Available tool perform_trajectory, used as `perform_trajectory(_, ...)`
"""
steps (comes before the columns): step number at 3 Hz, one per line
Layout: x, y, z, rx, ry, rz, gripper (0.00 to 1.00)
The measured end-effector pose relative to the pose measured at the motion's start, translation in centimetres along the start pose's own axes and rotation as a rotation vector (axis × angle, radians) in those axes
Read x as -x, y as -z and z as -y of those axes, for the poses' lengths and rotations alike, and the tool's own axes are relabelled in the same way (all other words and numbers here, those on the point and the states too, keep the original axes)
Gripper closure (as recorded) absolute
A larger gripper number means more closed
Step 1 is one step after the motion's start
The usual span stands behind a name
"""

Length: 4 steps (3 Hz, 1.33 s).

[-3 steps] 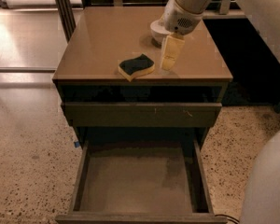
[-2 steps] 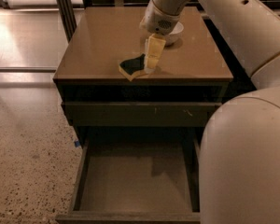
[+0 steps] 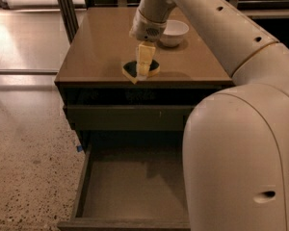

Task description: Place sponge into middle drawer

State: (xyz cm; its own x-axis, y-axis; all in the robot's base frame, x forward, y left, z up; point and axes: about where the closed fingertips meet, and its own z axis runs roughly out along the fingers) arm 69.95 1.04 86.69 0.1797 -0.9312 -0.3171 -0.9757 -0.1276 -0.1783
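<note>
Hand [image 3: 143,72]: pale yellow, pointing straight down from the wrist, its tip at the sponge near the front edge of the table. You cannot tell from this angle how far open it is or whether it has any hold on the sponge. Treat the grasp as unconfirmed.

Camera view, items as you find them:

1. Sponge [image 3: 130,70]: flat on the table, dark green face up, yellow foam showing at the edge, one corner close to the front lip. It is not lifted. The hand sits over its middle, probably because a top-down grip is the simplest way to take it.
2. Table [image 3: 94,47]: brown cabinet top, carrying the sponge and the bowl.
3. White bowl [image 3: 174,31]: behind the sponge toward the back right, apart from it and close to the wrist. Mind it if you swing that way.
4. Upper drawer front [image 3: 130,117]: plain olive panel, partly open, just under the table.
5. Middle drawer [image 3: 127,186]: pulled well forward below, open from above to take a drop.
6. Arm [image 3: 236,148]: its bulk fills the right of the view and hides the middle drawer's right side.

Judgement: your carry should go forward past the table's front edge, then down. The lip and the partly open upper drawer are what you must clear.
</note>
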Motion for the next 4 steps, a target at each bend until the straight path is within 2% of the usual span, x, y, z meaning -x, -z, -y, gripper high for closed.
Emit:
perform_trajectory(1, -1.0, -1.6, -0.2, 0.029, -0.033, 0.003, 0.00)
perform_trajectory(2, -1.0, -1.6, -0.2, 0.029, -0.033, 0.003, 0.00)
perform_trajectory(3, -1.6, -4.9, 0.2, 0.060, -0.059, 0.002, 0.00)
perform_trajectory(4, -1.6, -4.9, 0.2, 0.061, -0.060, 0.003, 0.00)
